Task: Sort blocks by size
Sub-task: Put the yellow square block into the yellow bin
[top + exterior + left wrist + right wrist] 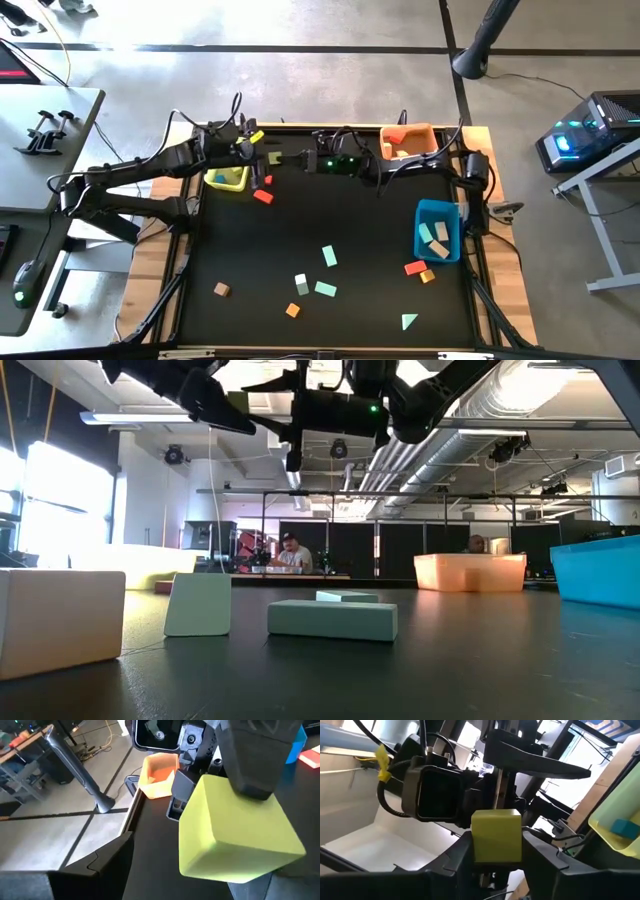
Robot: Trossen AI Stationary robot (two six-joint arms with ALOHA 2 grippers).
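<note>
A yellow-green cube [274, 157] hangs in the air over the table's far part, just right of the yellow bin [226, 178]. My left gripper [262, 153] reaches in from the left and is open by it; the cube fills the left wrist view [235, 830]. My right gripper [288, 158] reaches in from the right and is shut on the cube. Its two fingers press on either side of the cube [496, 836]. Other blocks lie loose on the black mat: mint pieces [329, 256], a tan cube [222, 289] and a red block [263, 196]. My right gripper pinches the cube between its two fingers on two opposite faces; one finger [250, 760] lies on the face [240, 795] turned toward the camera, the other [272, 882] on the face opposite. It comes level from the table's right. The cube is lifted clear. My left gripper: I cannot tell whether its fingers [540, 857] touch the cube's sides.
The orange bin [408, 140] stands at the far edge and the blue bin [437, 230] with several blocks at the right. A red block [414, 267] and an orange one [428, 276] lie by the blue bin. Mint and tan blocks [332, 620] lie near the front.
</note>
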